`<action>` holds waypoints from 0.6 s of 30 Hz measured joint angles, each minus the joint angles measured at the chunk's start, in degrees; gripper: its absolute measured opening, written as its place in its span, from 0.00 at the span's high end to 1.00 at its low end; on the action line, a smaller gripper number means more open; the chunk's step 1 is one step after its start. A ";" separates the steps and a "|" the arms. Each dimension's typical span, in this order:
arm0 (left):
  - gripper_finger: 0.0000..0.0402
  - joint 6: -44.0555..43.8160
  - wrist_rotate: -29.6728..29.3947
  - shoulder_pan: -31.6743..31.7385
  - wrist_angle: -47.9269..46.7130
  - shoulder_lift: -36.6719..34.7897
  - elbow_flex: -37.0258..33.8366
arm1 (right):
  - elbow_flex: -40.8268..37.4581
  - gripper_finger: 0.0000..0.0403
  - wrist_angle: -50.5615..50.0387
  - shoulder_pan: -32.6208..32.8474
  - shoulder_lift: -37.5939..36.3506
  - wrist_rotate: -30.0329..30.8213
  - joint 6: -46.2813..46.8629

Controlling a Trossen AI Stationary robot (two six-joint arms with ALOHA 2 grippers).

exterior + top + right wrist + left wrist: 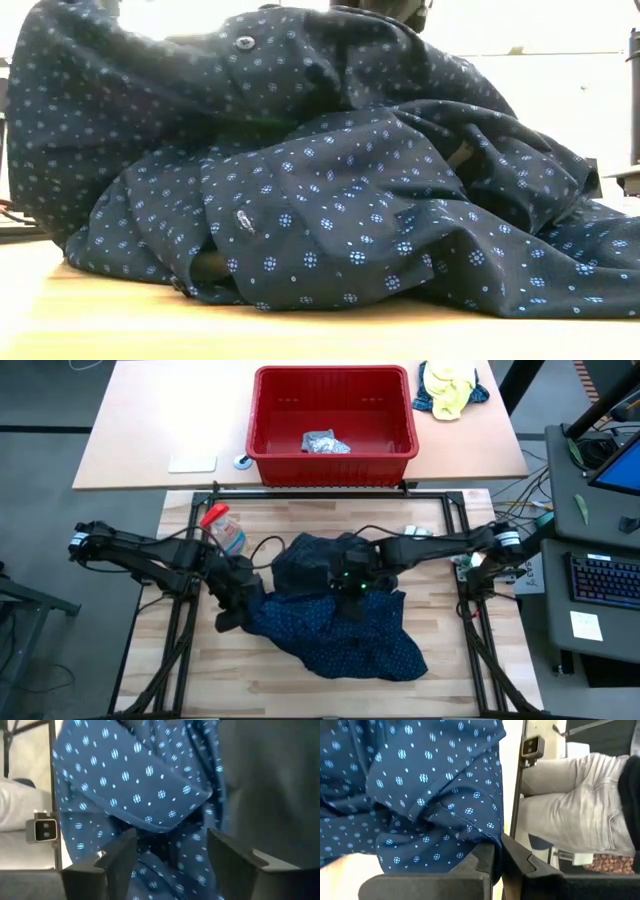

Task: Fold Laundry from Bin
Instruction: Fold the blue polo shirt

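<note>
The navy dotted shirt (340,622) lies crumpled at the centre of the frame in the high view, spreading lower right over the bench (300,690). It looks light, limp and prone to slump, so I judge hems, collar or shoulder seams the best places to pinch. My left fingers (497,862) are clenched on a fold of it at its left edge. My right fingers (135,852) stand released, spread over the bunched cloth mid-shirt. Farther off, at top centre, the red bin (333,460) holds a light grey garment (325,443).
</note>
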 joint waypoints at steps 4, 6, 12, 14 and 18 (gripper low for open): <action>1.00 -0.28 -0.01 -0.84 -0.23 0.00 0.00 | 0.00 0.45 -0.27 0.07 2.30 -0.29 0.25; 1.00 -0.68 -0.07 -1.04 -0.21 0.07 0.00 | -0.04 0.45 -0.22 0.12 3.43 -0.23 0.30; 1.00 -0.40 -2.83 -1.13 -0.21 0.14 0.00 | 0.24 0.62 1.12 0.46 4.49 -0.09 -2.80; 1.00 0.07 -4.26 -1.16 -0.10 0.13 0.00 | 0.24 0.77 2.41 0.44 4.51 0.10 -3.91; 1.00 1.72 -6.71 -1.30 -0.05 0.13 1.73 | 1.01 0.95 2.82 0.42 2.94 0.56 -4.17</action>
